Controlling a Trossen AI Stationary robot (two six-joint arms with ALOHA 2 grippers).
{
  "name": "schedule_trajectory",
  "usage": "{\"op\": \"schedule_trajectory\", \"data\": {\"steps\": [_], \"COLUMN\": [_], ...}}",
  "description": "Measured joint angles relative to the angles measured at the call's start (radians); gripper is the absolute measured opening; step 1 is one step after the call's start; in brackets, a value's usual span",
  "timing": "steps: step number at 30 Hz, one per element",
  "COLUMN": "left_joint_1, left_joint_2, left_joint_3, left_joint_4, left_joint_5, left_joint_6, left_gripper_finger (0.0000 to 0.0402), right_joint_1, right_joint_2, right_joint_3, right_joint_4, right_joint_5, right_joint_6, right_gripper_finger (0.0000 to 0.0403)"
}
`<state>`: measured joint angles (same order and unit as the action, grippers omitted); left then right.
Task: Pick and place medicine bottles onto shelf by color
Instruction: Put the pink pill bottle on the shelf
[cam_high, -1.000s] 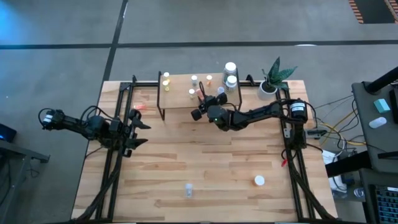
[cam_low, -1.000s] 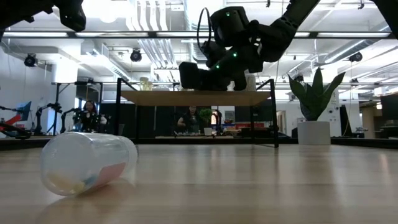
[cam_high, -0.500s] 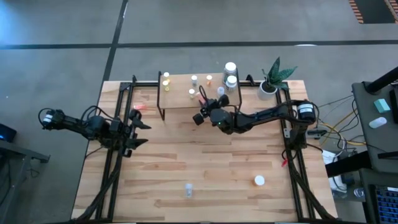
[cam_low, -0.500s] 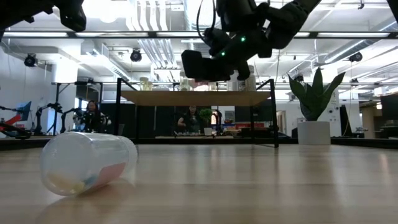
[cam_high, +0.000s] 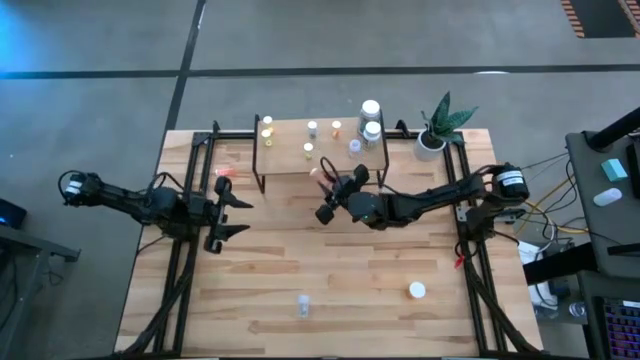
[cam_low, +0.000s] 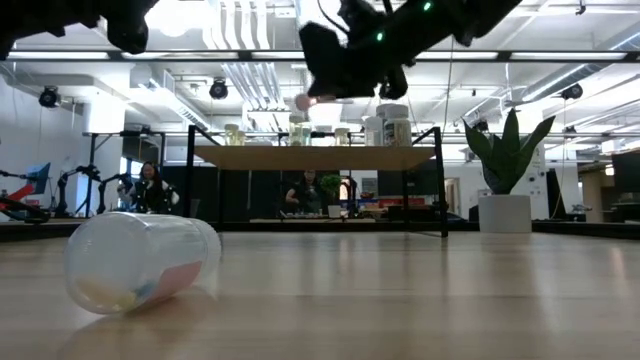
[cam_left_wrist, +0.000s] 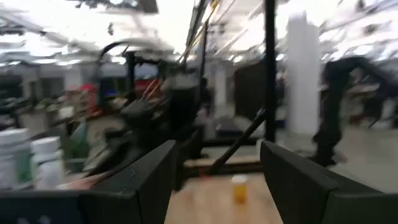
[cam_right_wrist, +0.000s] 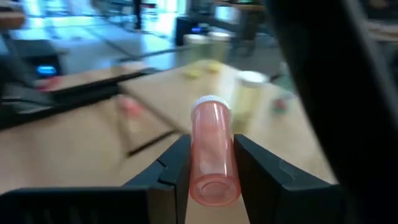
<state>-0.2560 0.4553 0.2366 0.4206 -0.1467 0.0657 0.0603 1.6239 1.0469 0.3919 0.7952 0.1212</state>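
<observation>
My right gripper (cam_high: 335, 192) hovers in front of the shelf (cam_high: 320, 158), shut on a pink-orange bottle with a white cap (cam_right_wrist: 211, 149); the bottle also shows in the high view (cam_high: 323, 173). Several small bottles and two larger white-capped ones (cam_high: 371, 120) stand on the shelf. My left gripper (cam_high: 238, 214) is open and empty at the table's left. A clear vial (cam_high: 302, 305) lies on its side near the front edge, and a white-capped bottle (cam_high: 417, 290) rests front right. A pink bottle (cam_high: 224, 172) lies at far left. My right gripper pinches the bottle's body near its base (cam_right_wrist: 200, 179) between its two fingers. The bottle lies along the fingers, its base toward the wrist and its white cap (cam_right_wrist: 210, 101) sticking out past the fingertips. It is lifted clear of the table and the shelf.
A white pot with a green plant (cam_high: 437, 128) stands at the far right corner. Black frame rails (cam_high: 180, 260) run along both table sides. In the low view the clear vial (cam_low: 140, 262) lies close by, and people show in the room behind.
My right gripper has drawn back from the shelf toward the table's near edge and risen, carrying the pink-orange bottle with it. My left gripper has shifted slightly toward the table's right edge and stays open.
</observation>
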Motion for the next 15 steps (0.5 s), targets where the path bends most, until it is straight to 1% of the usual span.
{"op": "schedule_trajectory", "data": {"steps": [4, 9, 11, 15], "left_joint_1": [0.011, 0.039, 0.05, 0.066], "left_joint_2": [0.072, 0.169, 0.21, 0.302], "left_joint_3": [0.054, 0.124, 0.15, 0.183], "left_joint_4": [-0.096, -0.172, -0.195, -0.203], "left_joint_5": [-0.055, -0.054, -0.042, 0.0], "left_joint_6": [0.05, 0.056, 0.068, 0.084], "left_gripper_finger": [0.0217, 0.0217, 0.0217, 0.0219], "right_joint_1": [0.033, 0.071, 0.086, 0.118], "right_joint_2": [-0.031, -0.039, -0.039, -0.039], "right_joint_3": [-0.007, -0.008, -0.008, -0.008], "right_joint_4": [0.003, 0.013, 0.015, 0.02], "right_joint_5": [-0.114, -0.234, -0.261, -0.267], "right_joint_6": [0.026, 0.052, 0.063, 0.065], "right_gripper_finger": [0.0099, 0.0105, 0.0105, 0.0103]}}
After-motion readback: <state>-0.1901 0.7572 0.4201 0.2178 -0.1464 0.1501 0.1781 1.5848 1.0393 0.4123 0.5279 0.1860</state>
